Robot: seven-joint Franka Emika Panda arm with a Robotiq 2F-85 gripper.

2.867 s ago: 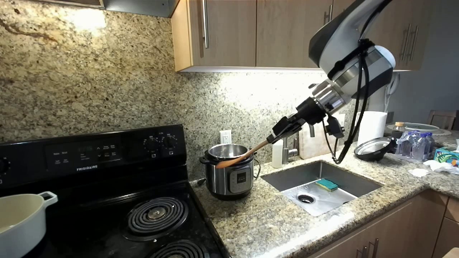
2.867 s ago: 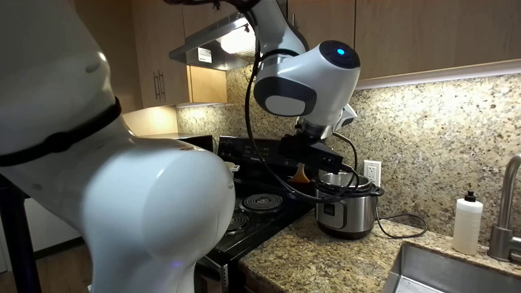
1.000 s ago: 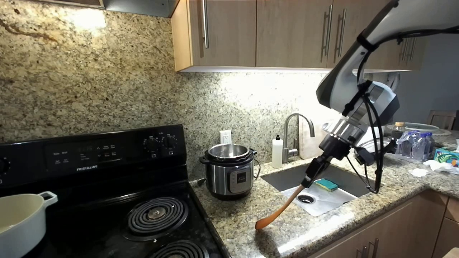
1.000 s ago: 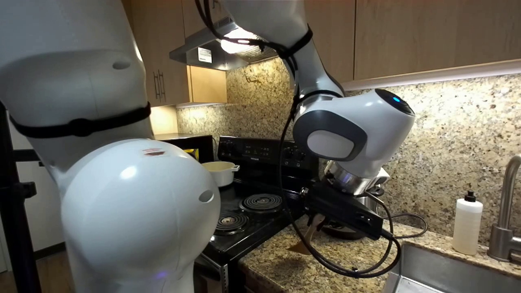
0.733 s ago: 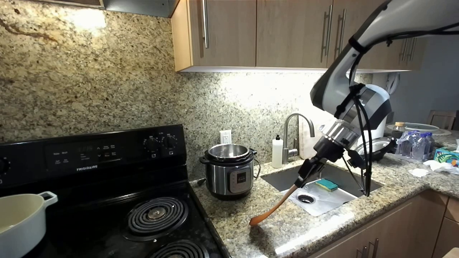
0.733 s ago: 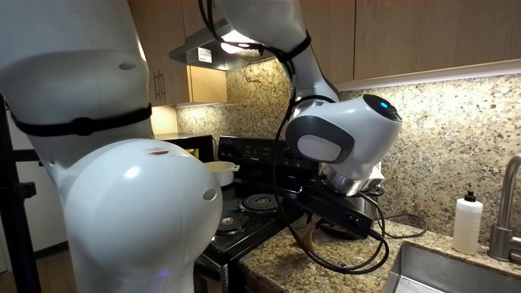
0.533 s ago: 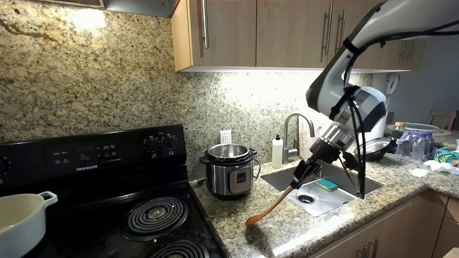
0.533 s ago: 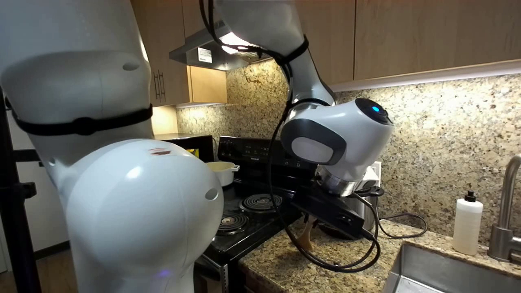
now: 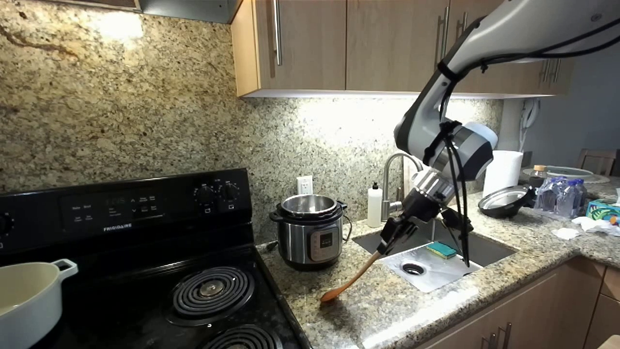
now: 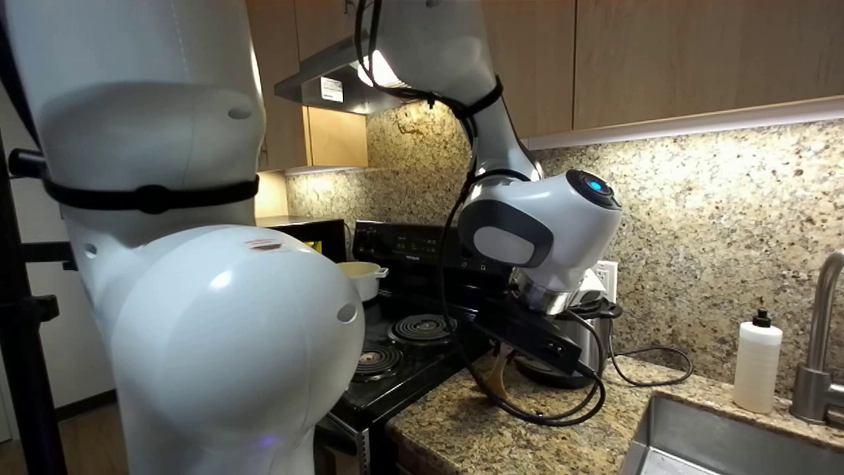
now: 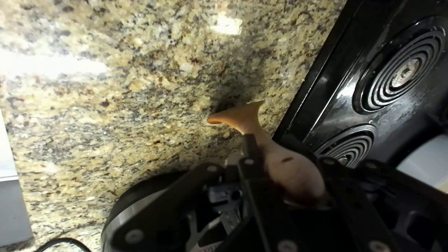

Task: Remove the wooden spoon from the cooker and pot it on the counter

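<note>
My gripper (image 9: 381,248) is shut on the handle of the wooden spoon (image 9: 347,286), pointing down at a slant. In the wrist view the handle's thick end (image 11: 294,171) sits between the dark fingers, and the bowl (image 11: 241,115) points away from me. The spoon's bowl hangs low over the granite counter (image 9: 368,320), its shadow close by; whether it touches I cannot tell. Behind it stands the steel cooker (image 9: 298,242), uncovered and with nothing seen sticking out. In an exterior view, part of the spoon (image 10: 498,379) shows below the gripper, partly behind a cable.
The black coil stove (image 9: 213,291) borders the counter, with a white pot (image 9: 29,295) on it. A sink (image 9: 436,276) holding a sponge (image 9: 441,249) lies beside the cooker. A soap bottle (image 9: 374,206) and faucet (image 9: 386,194) stand behind the sink.
Earlier the spoon's bowl was at the cooker's rim; the gripper then carried it down over the counter. Over the last second, gripper and spoon have shifted toward the stove and cooker.
</note>
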